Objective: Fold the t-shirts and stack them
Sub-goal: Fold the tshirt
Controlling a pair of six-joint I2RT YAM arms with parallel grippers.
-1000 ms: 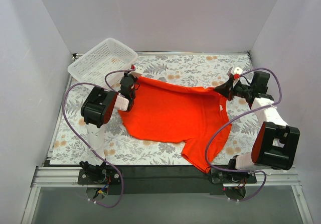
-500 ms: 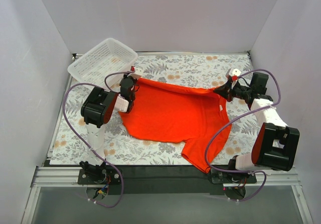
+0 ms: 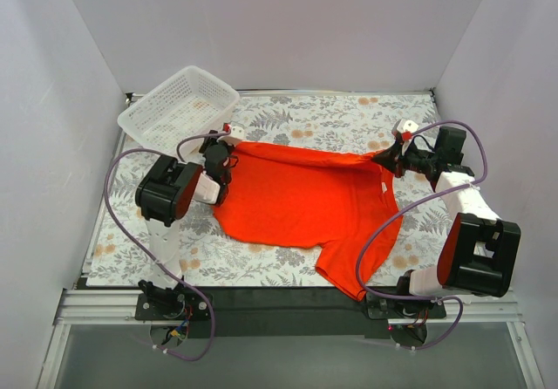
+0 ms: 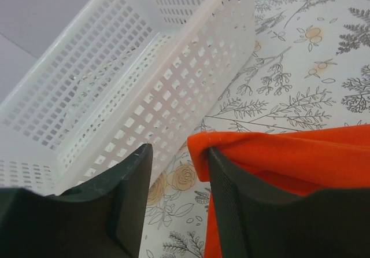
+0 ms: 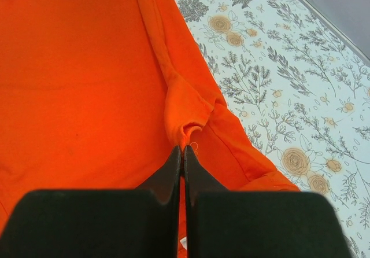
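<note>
Right gripper [image 5: 182,149]: black fingers are pressing together, pinching a bunched fold of the orange-red t-shirt [image 5: 75,84] near the desk's right edge.

Left gripper [image 4: 177,151]: ribbed dark fingers are standing apart. The shirt's corner is touching one fingertip, and the gap is showing only basket and cloth.

The fabric is thin, soft and unprinted, lying mostly flat mid-desk with its far edge stretching between both grippers.

Small white tag [image 3: 384,187] on the shirt: too small to read.

White plastic lattice basket [image 4: 115,84] is sitting at the far-left corner on the floral-print cloth [image 5: 300,96].
</note>
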